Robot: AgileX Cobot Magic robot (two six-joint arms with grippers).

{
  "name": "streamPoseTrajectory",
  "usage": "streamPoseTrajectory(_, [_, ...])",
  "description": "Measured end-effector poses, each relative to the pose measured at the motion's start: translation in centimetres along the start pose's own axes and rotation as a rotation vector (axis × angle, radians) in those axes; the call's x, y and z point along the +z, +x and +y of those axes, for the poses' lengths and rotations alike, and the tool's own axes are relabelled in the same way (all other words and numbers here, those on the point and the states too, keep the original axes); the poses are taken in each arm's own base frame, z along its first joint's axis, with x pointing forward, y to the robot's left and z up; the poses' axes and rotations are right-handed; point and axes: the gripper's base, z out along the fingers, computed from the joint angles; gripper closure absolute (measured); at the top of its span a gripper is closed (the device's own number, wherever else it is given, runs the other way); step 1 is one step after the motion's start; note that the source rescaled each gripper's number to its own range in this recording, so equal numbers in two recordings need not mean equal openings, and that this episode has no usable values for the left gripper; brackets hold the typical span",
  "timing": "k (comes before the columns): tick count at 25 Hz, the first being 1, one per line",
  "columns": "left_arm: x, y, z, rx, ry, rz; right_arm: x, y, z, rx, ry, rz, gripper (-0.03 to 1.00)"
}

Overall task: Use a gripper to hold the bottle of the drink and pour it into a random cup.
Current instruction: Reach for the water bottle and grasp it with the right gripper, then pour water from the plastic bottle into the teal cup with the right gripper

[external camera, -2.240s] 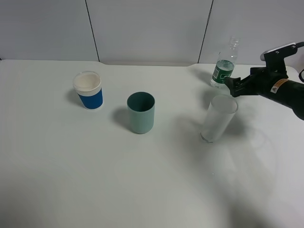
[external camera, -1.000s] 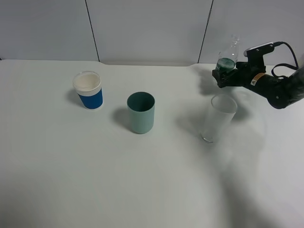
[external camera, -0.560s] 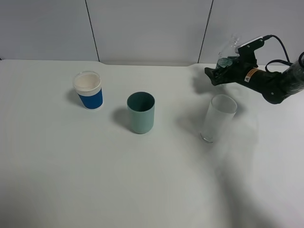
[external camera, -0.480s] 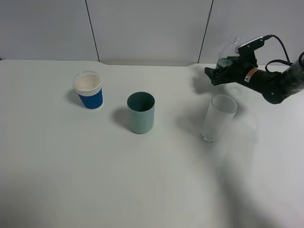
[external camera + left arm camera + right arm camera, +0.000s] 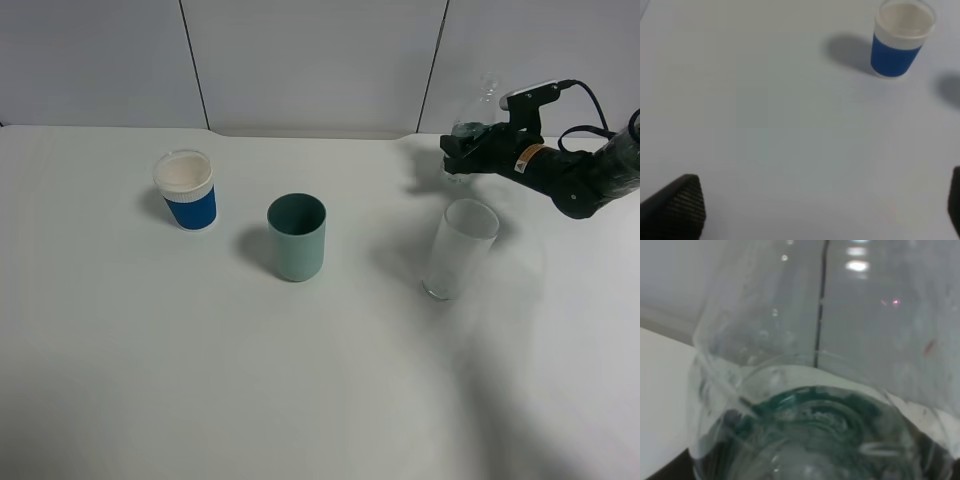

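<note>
The bottle of the drink (image 5: pixel 469 127), clear with a dark green label, stands on the back right of the table, neck tilted up to the right. My right gripper (image 5: pixel 458 152) is shut on its body. In the right wrist view the bottle (image 5: pixel 810 435) fills the picture and hides the fingers. The teal cup (image 5: pixel 296 237) stands upright near the table's middle, well left of the bottle. My left gripper (image 5: pixel 820 207) shows only in its wrist view, open, with bare table between its fingertips.
A tall clear glass (image 5: pixel 458 249) stands just in front of the held bottle. A white cup with a blue sleeve (image 5: pixel 186 190) stands at the left, also seen from the left wrist as the white cup (image 5: pixel 902 40). White wall panels back the table.
My right gripper reached the standing bottle and shut on it. In the last half second the bottle swung a little more upright.
</note>
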Motion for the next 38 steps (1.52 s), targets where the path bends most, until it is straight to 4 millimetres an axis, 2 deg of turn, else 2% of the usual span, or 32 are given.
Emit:
streamPoseTrajectory(9, [0.0,0.0,0.0,0.000,0.000,0.000,0.0,0.0,0.4,-0.018,-0.047,0.009,0.97])
streamPoseTrajectory(14, [0.0,0.0,0.0,0.000,0.000,0.000,-0.2,-0.8,0.4,-0.023,-0.045,0.048,0.97])
streamPoseTrajectory(18, [0.0,0.0,0.0,0.000,0.000,0.000,-0.8,-2.5,0.3,-0.036,-0.018,0.095,0.97])
streamPoseTrajectory(22, [0.0,0.0,0.0,0.000,0.000,0.000,-1.4,-5.4,0.5,-0.076,-0.013,0.071,0.97])
streamPoseTrajectory(25, [0.0,0.0,0.0,0.000,0.000,0.000,-2.3,-7.5,0.8,-0.094,-0.019,0.040,0.97])
streamPoseTrajectory(30, [0.0,0.0,0.0,0.000,0.000,0.000,-4.2,-9.9,1.4,-0.128,-0.020,0.023,0.97])
streamPoseTrajectory(34, [0.0,0.0,0.0,0.000,0.000,0.000,-5.9,-10.9,2.3,-0.172,-0.041,0.020,0.97])
streamPoseTrajectory(38, [0.0,0.0,0.0,0.000,0.000,0.000,-7.4,-11.0,3.2,-0.253,-0.081,0.064,0.97])
